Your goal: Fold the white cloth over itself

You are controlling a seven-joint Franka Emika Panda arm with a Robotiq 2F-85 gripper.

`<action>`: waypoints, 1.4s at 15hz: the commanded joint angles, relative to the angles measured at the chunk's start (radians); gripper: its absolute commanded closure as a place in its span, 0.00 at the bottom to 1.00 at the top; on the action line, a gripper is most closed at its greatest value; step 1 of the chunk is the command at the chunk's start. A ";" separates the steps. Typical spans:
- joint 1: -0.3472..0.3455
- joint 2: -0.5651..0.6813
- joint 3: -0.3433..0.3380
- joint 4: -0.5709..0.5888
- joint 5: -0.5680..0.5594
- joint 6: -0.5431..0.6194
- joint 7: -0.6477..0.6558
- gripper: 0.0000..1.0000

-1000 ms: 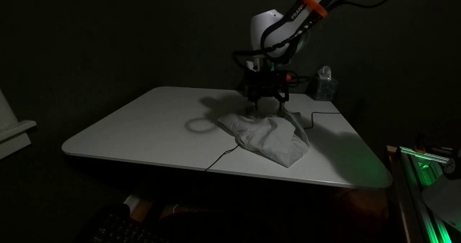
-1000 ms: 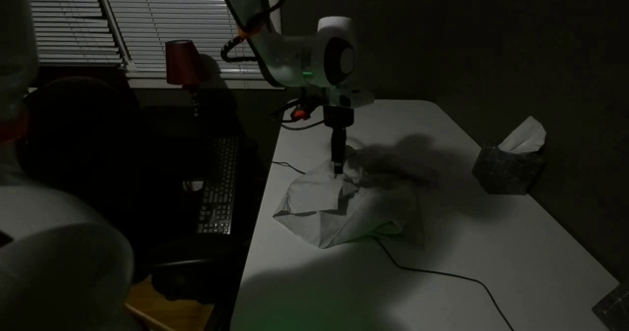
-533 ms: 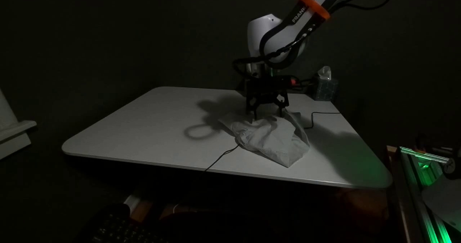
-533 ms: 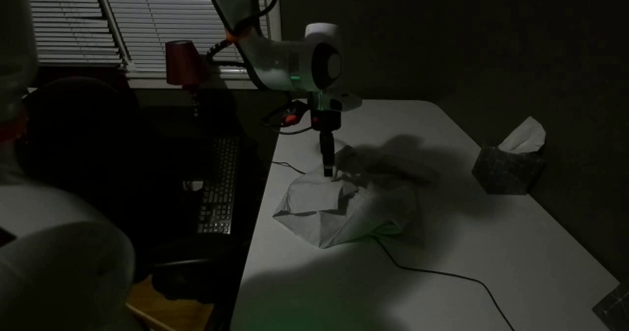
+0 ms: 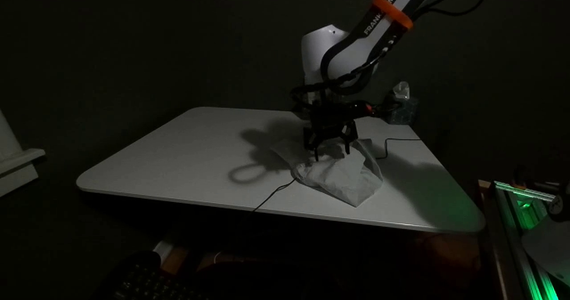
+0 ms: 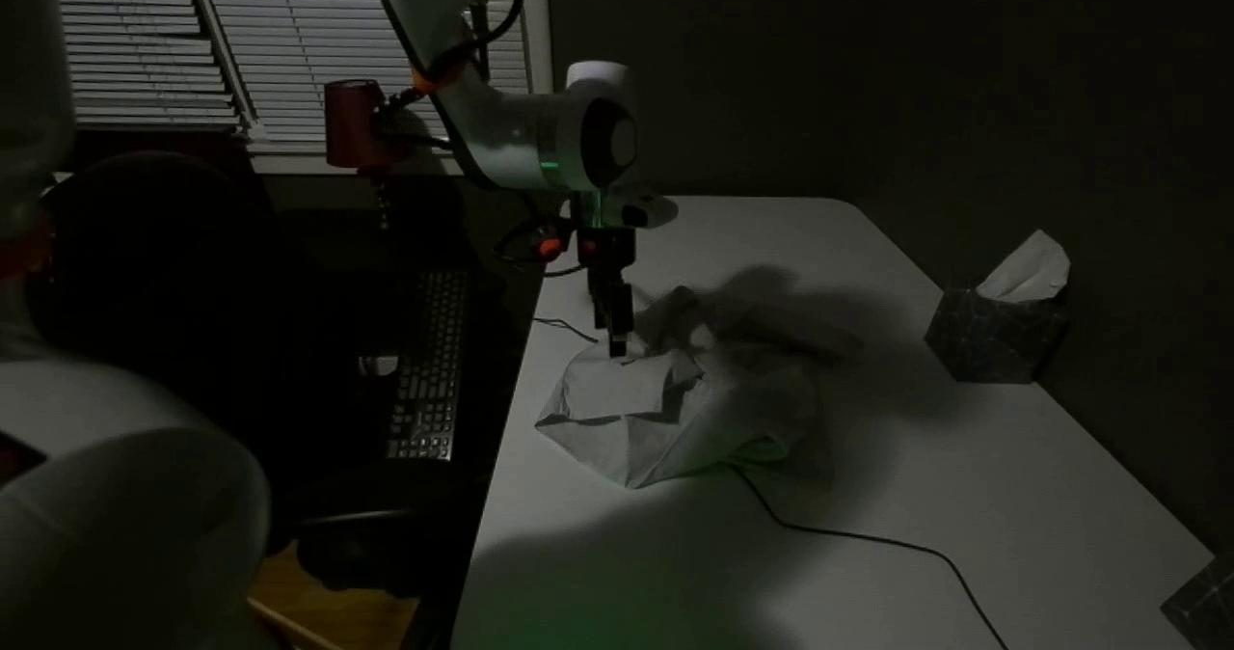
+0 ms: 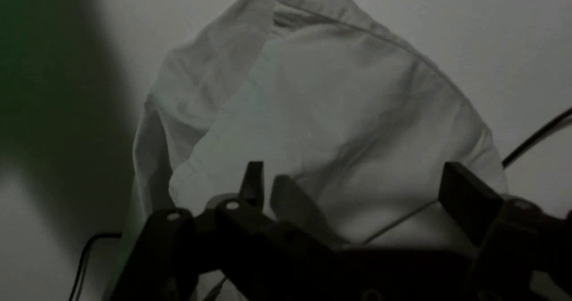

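Observation:
The white cloth [image 5: 340, 175] lies wrinkled on the white tabletop, with one flap folded over part of it. It also shows in an exterior view [image 6: 617, 390] and fills much of the wrist view [image 7: 339, 100]. My gripper [image 5: 332, 154] points down just above the cloth's folded part. Its fingertips look close to the fabric, but I cannot tell whether they touch it. In an exterior view the gripper [image 6: 618, 349] is seen edge-on at the flap's back edge. In the wrist view the gripper's fingers [image 7: 353, 180] are wide apart, with no cloth pinched between them.
A thin black cable [image 6: 858, 534] runs across the white table [image 5: 178, 157] and under the cloth. A tissue box [image 6: 998, 337] stands near the wall side. A keyboard [image 6: 427, 370] and a red lamp [image 6: 353, 121] are beyond the table's edge.
My gripper has moved down and across the cloth towards the table edge on the keyboard side, staying open. The cloth looks unchanged.

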 commanded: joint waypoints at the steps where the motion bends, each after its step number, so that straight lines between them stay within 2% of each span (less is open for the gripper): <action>1: 0.017 -0.024 0.023 -0.076 -0.018 0.047 -0.142 0.00; 7: 0.065 0.014 0.025 -0.102 -0.098 -0.008 -0.325 0.00; 12: 0.138 0.094 -0.016 -0.060 -0.298 -0.017 -0.279 0.00; 13: 0.143 0.111 -0.015 -0.050 -0.315 -0.020 -0.292 0.04; 14: 0.154 0.124 -0.020 -0.043 -0.343 -0.011 -0.285 0.26; 16: 0.158 0.141 -0.017 -0.034 -0.354 -0.002 -0.304 0.30; 21: 0.151 0.136 -0.002 -0.021 -0.308 0.007 -0.334 0.70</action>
